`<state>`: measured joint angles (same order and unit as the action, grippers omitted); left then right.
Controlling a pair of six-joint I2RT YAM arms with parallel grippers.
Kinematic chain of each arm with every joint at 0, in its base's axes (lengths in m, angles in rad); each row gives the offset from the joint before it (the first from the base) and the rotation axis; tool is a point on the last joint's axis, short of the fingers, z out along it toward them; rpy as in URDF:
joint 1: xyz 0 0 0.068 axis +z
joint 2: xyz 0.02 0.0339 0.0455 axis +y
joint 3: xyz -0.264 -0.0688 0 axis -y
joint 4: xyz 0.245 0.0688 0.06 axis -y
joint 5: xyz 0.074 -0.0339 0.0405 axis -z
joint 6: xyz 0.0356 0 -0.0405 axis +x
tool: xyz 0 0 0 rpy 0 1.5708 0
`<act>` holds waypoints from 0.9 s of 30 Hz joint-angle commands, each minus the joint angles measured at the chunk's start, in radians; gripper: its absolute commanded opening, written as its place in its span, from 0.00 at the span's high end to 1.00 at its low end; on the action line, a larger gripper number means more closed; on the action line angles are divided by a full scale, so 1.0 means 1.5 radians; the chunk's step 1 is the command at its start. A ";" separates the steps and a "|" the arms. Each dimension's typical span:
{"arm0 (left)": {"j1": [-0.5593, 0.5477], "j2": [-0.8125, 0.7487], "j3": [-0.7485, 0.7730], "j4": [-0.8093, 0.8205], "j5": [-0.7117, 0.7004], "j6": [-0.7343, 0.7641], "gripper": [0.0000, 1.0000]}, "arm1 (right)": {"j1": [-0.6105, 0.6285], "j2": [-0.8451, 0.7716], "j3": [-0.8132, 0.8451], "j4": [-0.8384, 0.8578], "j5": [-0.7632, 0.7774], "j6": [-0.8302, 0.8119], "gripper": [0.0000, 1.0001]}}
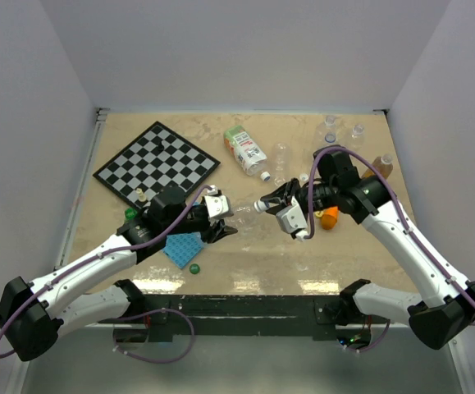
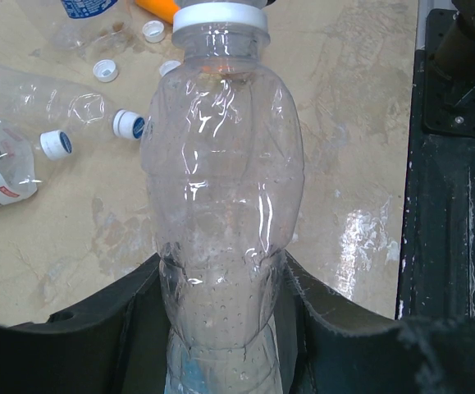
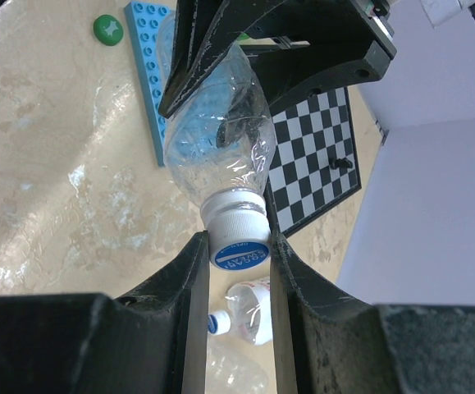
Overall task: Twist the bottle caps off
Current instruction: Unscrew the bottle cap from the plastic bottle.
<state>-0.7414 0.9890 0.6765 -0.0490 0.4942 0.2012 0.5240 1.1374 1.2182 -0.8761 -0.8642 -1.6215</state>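
Note:
My left gripper (image 1: 225, 222) is shut on the base of a clear plastic bottle (image 2: 221, 164) and holds it above the table, neck pointing towards the right arm. The bottle's white cap (image 3: 237, 234) has a blue printed top. My right gripper (image 3: 239, 246) is shut on this cap, one finger against each side. In the top view the two grippers meet over the table's middle, with the bottle (image 1: 245, 212) between them. The cap also shows at the top of the left wrist view (image 2: 221, 18).
A chessboard (image 1: 157, 162) lies at the back left. A blue studded plate (image 1: 184, 248) and a loose green cap (image 1: 194, 267) lie under the left arm. A labelled bottle (image 1: 245, 149), clear capped bottles (image 2: 48, 98), loose white caps (image 2: 106, 71) and an orange toy (image 1: 329, 217) lie around.

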 commanded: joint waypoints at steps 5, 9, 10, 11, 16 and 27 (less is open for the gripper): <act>0.006 -0.010 0.006 -0.012 0.002 -0.015 0.98 | -0.033 -0.042 0.004 0.084 -0.010 0.148 0.66; 0.006 -0.008 0.006 -0.012 0.002 -0.013 0.98 | -0.044 -0.062 -0.009 0.102 -0.028 0.215 0.41; 0.006 -0.008 0.006 -0.012 0.002 -0.013 0.98 | -0.047 -0.067 -0.013 0.105 -0.032 0.227 0.37; 0.006 -0.007 0.007 -0.012 0.002 -0.014 0.98 | -0.051 -0.072 -0.017 0.106 -0.037 0.235 0.34; 0.006 -0.007 0.006 -0.012 0.000 -0.015 0.98 | -0.069 -0.095 -0.026 0.110 -0.043 0.278 0.28; 0.006 -0.008 0.006 -0.013 0.000 -0.015 0.98 | -0.102 -0.157 -0.040 0.123 -0.035 0.445 0.26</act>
<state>-0.7353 0.9878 0.6765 -0.0937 0.4908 0.1932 0.3824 0.9360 1.1534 -0.7246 -0.9035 -1.1065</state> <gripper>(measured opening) 0.495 0.737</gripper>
